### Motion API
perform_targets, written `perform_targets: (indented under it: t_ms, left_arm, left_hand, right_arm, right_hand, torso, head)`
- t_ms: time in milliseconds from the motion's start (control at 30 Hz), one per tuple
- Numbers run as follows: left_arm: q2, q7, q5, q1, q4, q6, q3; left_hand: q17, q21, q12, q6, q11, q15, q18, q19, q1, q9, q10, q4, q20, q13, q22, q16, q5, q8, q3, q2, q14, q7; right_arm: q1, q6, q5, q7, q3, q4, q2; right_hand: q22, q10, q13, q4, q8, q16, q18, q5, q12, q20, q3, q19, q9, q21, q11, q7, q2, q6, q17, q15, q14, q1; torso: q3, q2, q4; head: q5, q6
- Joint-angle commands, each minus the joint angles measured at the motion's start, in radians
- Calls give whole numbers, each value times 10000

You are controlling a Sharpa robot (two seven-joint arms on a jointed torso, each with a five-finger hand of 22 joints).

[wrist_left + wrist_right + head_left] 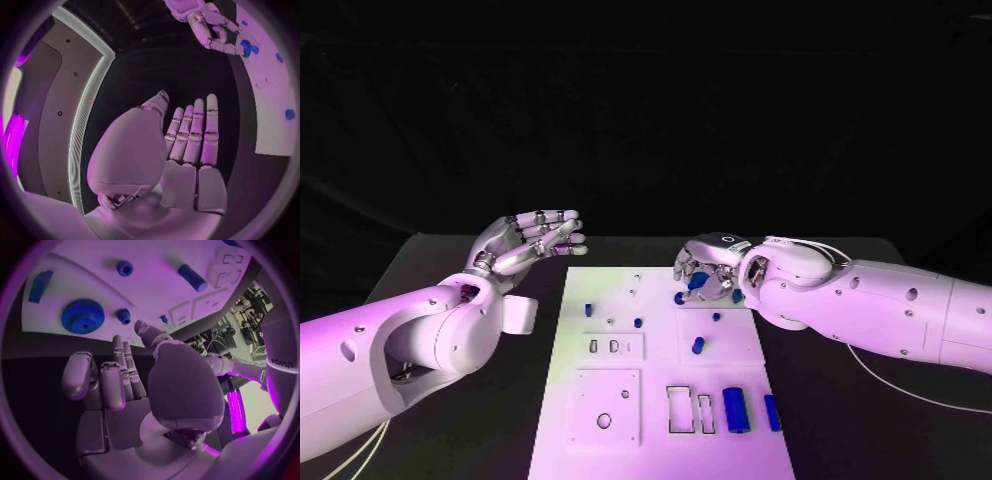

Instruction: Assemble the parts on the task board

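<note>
The white task board (661, 400) lies in the middle of the black table (473, 440), running away from the robot. The left hand (531, 240) hovers off the board's far left corner, above the dark tabletop, fingers stretched out side by side and grasping nothing. The right hand (708, 268) hangs over the board's far right part, fingers bent downward; a blue piece (698, 281) shows among them in the head view, but I cannot tell whether the hand actually grips it, and the right wrist view shows two of its fingers (119, 370) curled in with nothing plainly in them. A blue gear (82, 316) sits on the board just beyond those fingertips, with a smaller blue gear (124, 316) beside it. Nearer the robot, a blue cylinder (736, 409) lies beside rectangular slots (679, 409), and small blue pegs (698, 345) are scattered mid-board.
</note>
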Motion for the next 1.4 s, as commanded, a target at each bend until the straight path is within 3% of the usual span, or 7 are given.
perform_targets:
  t_ms: [33, 300, 333, 367, 1033, 1233, 1400]
  left_arm:
    - [-20, 5, -54, 30, 57, 232, 12]
    - [-63, -49, -53, 60, 88, 264, 12]
    - [-66, -56, -53, 62, 90, 267, 12]
    - [-70, -64, -53, 65, 94, 270, 12]
    - [-34, -153, -52, 79, 31, 302, 12]
    - [-42, -179, -52, 79, 29, 307, 12]
    - [-47, -200, -52, 79, 29, 317, 12]
  left_hand:
    - [13, 59, -56, -60, 47, 19, 97, 80, -33, -15, 9, -30, 6, -11, 16, -49, -65, -40, -51, -88, -53, 222]
    - [18, 70, -74, -73, 51, 23, 95, 81, -49, -19, 0, -26, 8, -11, 19, -58, -70, -50, -61, -99, -59, 223]
    - [18, 70, -74, -73, 51, 23, 95, 81, -49, -19, 0, -26, 8, -11, 19, -58, -70, -50, -61, -99, -59, 223]
    - [18, 70, -74, -73, 51, 23, 95, 81, -49, -19, 0, -26, 8, -11, 19, -58, -70, -50, -61, -99, -59, 223]
    - [26, 85, -115, -101, 60, 34, 90, 73, -69, -26, -25, -18, 11, -12, 24, -86, -75, -71, -72, -104, -87, 229]
    - [32, 93, -146, -123, 68, 40, 87, 65, -76, -32, -49, -17, 14, -14, 26, -103, -77, -87, -75, -102, -102, 236]
    - [36, 97, -161, -136, 73, 43, 86, 59, -79, -35, -62, -16, 16, -15, 27, -110, -77, -95, -76, -101, -108, 241]
  right_arm:
    - [-42, 328, -329, -146, -1, -63, 42]
    - [-109, 469, -335, -187, -2, -138, 144]
    - [-120, 503, -335, -200, -3, -160, 157]
    - [-128, 522, -336, -209, -3, -173, 167]
    - [-204, 627, -332, -290, -5, -315, 273]
    - [-206, 300, -357, -404, -5, -340, 285]
    - [-207, 9, -402, -513, -5, -323, 289]
  right_hand:
    - [212, -51, -2, -7, -69, 137, -116, 29, 27, 21, 130, 133, 28, 163, 41, 78, 27, 11, 116, 68, 548, 119]
    - [1410, 77, -36, 65, -83, 624, -304, 25, 25, 81, 525, 546, 157, 983, 0, 47, 41, 96, 761, 16, 653, 136]
    - [2145, 109, -51, 86, -105, 752, -438, 18, 18, 91, 638, 869, 189, 1448, 3, 51, 13, 85, 944, 22, 682, 120]
    - [2228, 118, -56, 95, -110, 762, -452, 17, 15, 95, 676, 897, 203, 1505, 1, 55, 4, 85, 943, 23, 678, 111]
    - [2633, 238, -123, 189, -55, 908, -505, 15, 2, 101, 1350, 977, 402, 1779, -41, -17, 215, 238, 1069, 3, 677, 148]
    - [2890, 665, -61, 89, 260, 969, -544, 2, 126, -12, 1867, 1055, 721, 1935, -221, -204, 658, 641, 1117, -145, 680, 366]
    - [2925, 808, -20, 78, 409, 978, -546, -15, 140, -56, 1928, 1049, 899, 1953, -282, -273, 750, 752, 1107, -190, 676, 305]
  torso:
    - [-7, 63, 32]
    - [-33, 119, 92]
    - [-32, 136, 99]
    - [-33, 139, 103]
    - [-46, 254, 129]
    - [-50, 272, 143]
    - [-54, 289, 148]
  head:
    - [-18, 6]
    - [-42, -21]
    - [-49, -25]
    - [-53, -27]
    - [-99, -68]
    - [-98, -67]
    - [-109, -63]
